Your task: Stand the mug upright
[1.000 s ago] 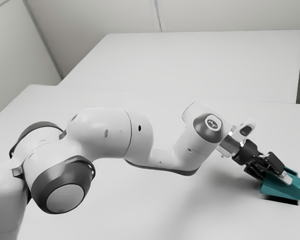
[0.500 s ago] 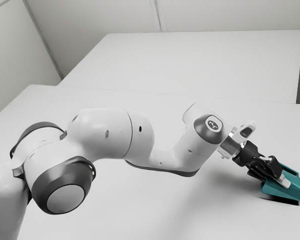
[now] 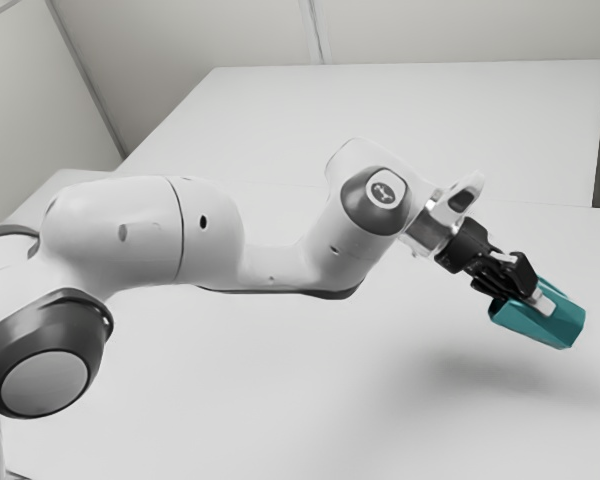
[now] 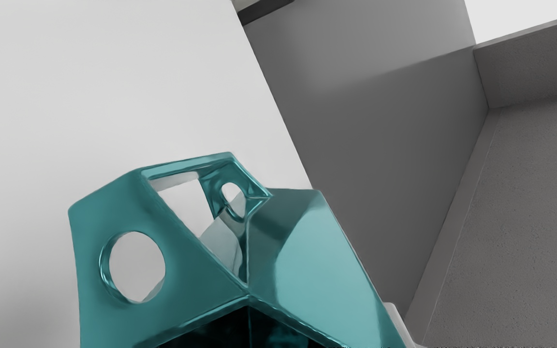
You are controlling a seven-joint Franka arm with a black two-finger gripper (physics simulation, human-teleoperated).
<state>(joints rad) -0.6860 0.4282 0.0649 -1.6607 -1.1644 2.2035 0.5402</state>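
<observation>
Clear of the table, the teal mug (image 3: 555, 328) hangs tilted at the exterior view's right, its far end angled downward. My gripper (image 3: 538, 303) is shut on its near end, with a pale fingertip against the outer side. In the wrist view the angular body of the mug (image 4: 322, 251) has its dark opening toward my hand; an angular loop with round holes stands out from one side. There, my gripper's pale fingertip (image 4: 398, 321) shows beside the mug's wall; the other fingertip is hidden.
The white table (image 3: 280, 400) lies below, with a soft shadow under the raised mug. A second white table (image 3: 400, 130) stands behind it, near the wall. Beyond the table's edge, the wrist view shows grey walls and floor (image 4: 510, 232).
My arm has risen and drawn back toward the exterior view's left, carrying the mug up off the table. Half a second ago the mug was still low at the tabletop.
</observation>
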